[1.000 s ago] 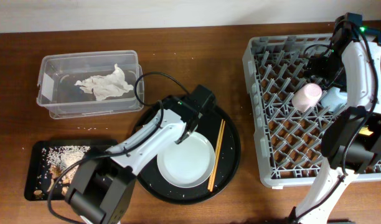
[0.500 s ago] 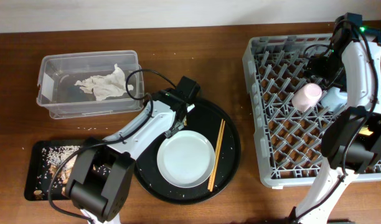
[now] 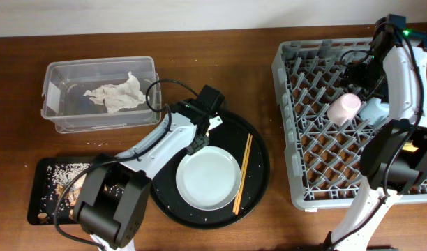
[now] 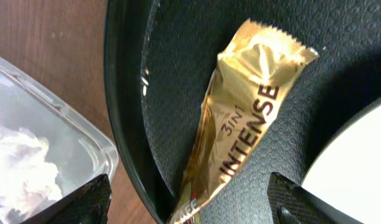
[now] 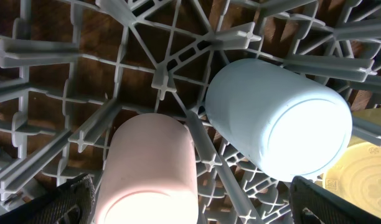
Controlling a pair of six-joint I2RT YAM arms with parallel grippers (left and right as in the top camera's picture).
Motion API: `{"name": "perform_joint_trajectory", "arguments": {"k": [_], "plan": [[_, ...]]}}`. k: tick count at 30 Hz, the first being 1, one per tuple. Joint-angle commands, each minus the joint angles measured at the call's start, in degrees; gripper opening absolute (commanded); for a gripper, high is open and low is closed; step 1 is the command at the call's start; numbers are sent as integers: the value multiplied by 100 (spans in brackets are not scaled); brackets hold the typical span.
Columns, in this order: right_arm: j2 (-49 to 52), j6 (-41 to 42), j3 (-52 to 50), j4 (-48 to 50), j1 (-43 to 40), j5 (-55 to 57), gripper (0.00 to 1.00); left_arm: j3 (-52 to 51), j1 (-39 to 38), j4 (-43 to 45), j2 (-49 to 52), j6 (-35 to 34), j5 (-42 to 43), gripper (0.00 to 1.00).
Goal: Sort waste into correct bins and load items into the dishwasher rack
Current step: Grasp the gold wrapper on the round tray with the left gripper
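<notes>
Left tool (image 4: 190,204) has shifted off plate (image 3: 208,178) toward round tray's (image 3: 257,150) upper-left rim. Fingers spread, gold wrapper (image 4: 246,106) lying between them on tray. Right tool (image 5: 193,205) spread over rack (image 5: 53,50).

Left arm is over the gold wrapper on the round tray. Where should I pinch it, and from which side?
Probably pinch the wrapper across its narrow width near the middle, from straight above. It lies flat and long on the round tray, between rim and plate, both long edges free. The open left gripper straddles its lower end.
</notes>
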Motion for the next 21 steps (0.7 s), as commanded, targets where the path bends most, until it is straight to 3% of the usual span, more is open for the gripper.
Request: {"name": "perform_joint_trajectory", "arguments": {"k": [1,16,21], "plan": [[28,44,22,2,9,9,98,-170,11,271,83,289,-46,80],[28,44,22,2,9,9,98,-170,15,625,603,289,-109,80],[28,44,22,4,9,9,98,-170,15,813,603,286,-107,71]]}}
